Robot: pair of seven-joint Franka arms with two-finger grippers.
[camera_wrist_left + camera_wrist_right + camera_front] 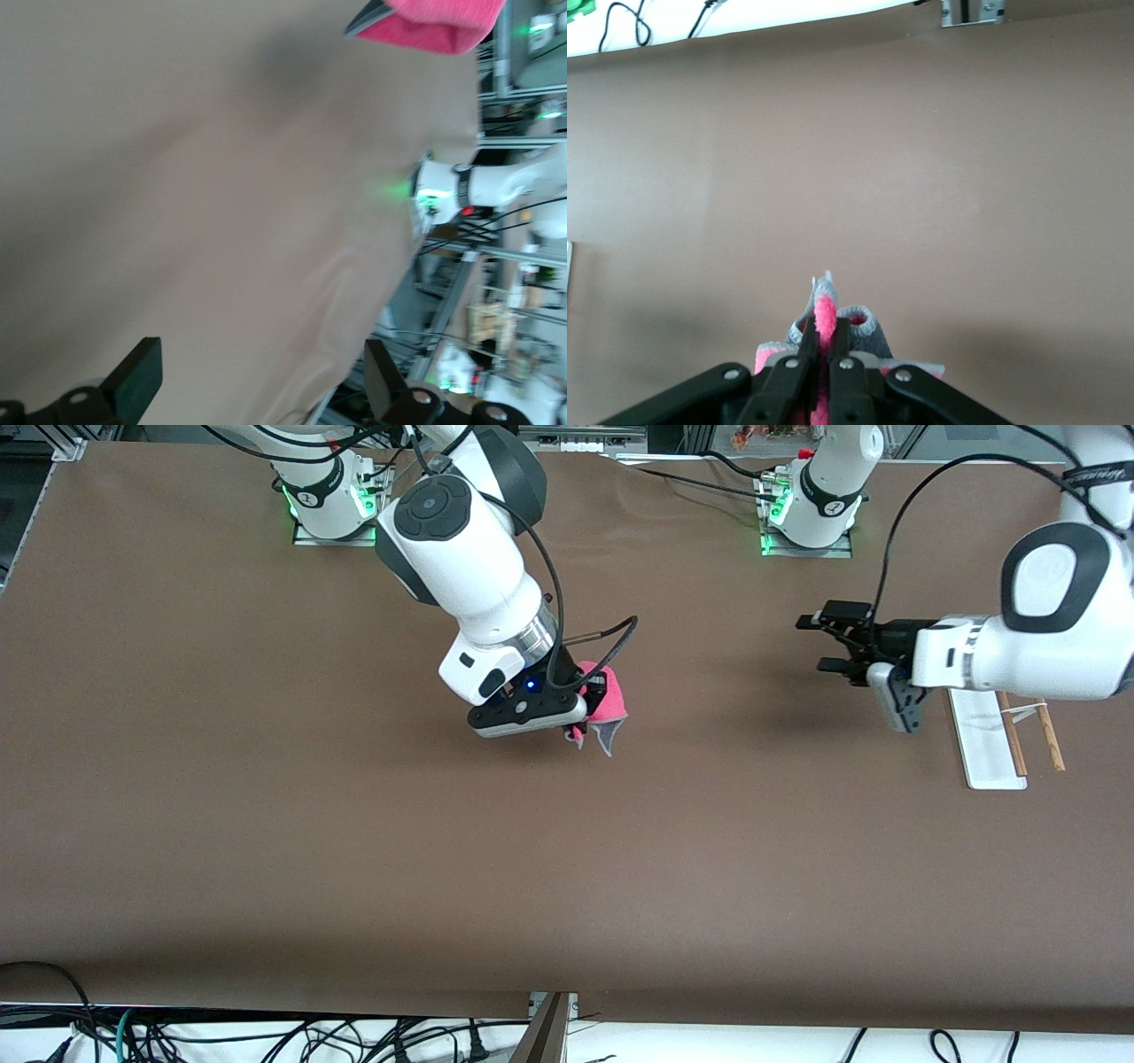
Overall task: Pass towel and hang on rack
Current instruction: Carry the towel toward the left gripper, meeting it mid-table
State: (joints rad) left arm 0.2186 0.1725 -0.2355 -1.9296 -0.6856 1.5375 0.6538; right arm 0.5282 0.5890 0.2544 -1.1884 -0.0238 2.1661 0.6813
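On the brown table [266,824] we've got one small pink-red fuzzy towel with grey edging [609,695], one white-based rack [985,735] carrying two thin brown wooden rods, and two white robot arms, each with one black two-finger gripper.

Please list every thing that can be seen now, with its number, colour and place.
towel: one, pink with grey edging, held up over the middle of the table.
rack: one, white base with two brown rods, on the table at the left arm's end.
table: one, brown, under everything.
cables: several, black and one green, along the table's edge nearest the front camera.
right gripper: one, black, shut on the towel over the table's middle.
left gripper: one, black, open, in the air beside the rack, pointing toward the towel.
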